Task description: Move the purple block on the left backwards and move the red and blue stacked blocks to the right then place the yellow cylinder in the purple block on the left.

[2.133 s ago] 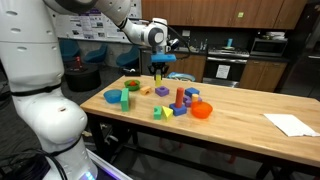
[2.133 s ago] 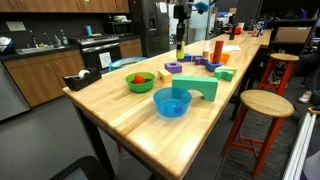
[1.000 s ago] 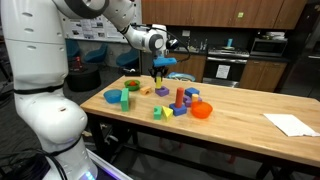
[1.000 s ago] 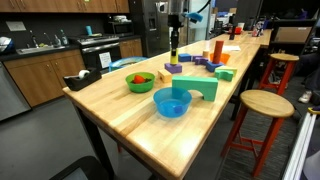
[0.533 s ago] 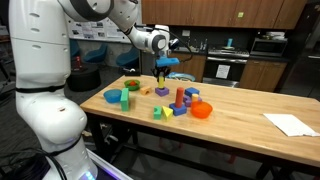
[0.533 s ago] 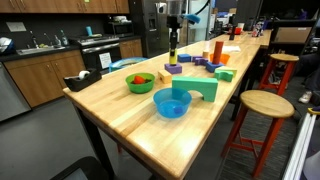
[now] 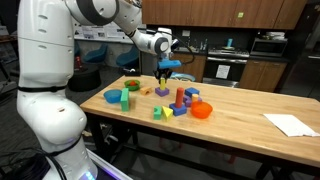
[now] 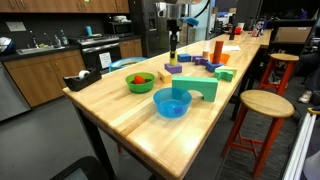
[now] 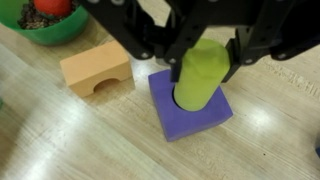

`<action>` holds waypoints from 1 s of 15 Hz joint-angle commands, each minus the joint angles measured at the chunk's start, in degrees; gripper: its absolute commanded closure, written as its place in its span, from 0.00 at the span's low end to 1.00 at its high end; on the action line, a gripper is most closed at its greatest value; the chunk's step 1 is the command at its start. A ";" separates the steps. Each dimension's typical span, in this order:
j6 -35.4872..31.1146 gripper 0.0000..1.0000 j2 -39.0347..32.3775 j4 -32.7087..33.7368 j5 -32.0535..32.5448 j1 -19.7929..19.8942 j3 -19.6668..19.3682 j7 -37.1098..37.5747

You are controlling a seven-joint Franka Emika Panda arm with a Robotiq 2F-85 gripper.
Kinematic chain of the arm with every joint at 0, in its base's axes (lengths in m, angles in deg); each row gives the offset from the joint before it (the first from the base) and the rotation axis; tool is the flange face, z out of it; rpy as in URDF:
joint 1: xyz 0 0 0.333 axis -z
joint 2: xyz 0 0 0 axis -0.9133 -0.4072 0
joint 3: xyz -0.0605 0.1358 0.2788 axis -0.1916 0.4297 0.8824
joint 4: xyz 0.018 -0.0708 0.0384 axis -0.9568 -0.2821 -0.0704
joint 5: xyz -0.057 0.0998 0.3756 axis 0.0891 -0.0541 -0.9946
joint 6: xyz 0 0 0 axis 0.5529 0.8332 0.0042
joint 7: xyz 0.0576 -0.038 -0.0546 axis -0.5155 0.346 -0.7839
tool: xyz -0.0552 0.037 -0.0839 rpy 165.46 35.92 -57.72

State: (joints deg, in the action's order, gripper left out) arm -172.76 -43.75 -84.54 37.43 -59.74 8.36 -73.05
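One wooden table [image 7: 240, 105] carries everything, and the purple block [image 9: 190, 122] on it serves as the marker. Directly over the purple block hangs the claw [image 9: 203, 60], its fingers pressed against opposite sides of the yellow cylinder [image 9: 198, 75] and clamped on it. A tan arch block [image 9: 95, 68] lies just beside the purple block without touching it. In an exterior view the red and blue stacked blocks [image 7: 180, 97] stand near the purple block. The yellow cylinder is upright, its long axis vertical and its lower end aimed at the middle of the purple block; whether the two touch cannot be told. It looks light, rigid and smooth, so it probably slips or tilts easily. A hold across the curved wall above mid-height seems right, leaving the lower end free to seat.
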 commanded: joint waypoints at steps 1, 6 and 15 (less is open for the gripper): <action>1.15 0.84 -0.74 0.98 -0.67 0.79 0.55 -1.40; 1.01 0.84 -1.15 0.64 -0.33 0.72 0.43 -1.06; -0.85 0.84 -3.92 2.01 2.19 -0.01 -0.67 4.64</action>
State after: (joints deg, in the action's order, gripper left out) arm -172.45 -44.42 -83.91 37.68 -59.72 8.38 -71.82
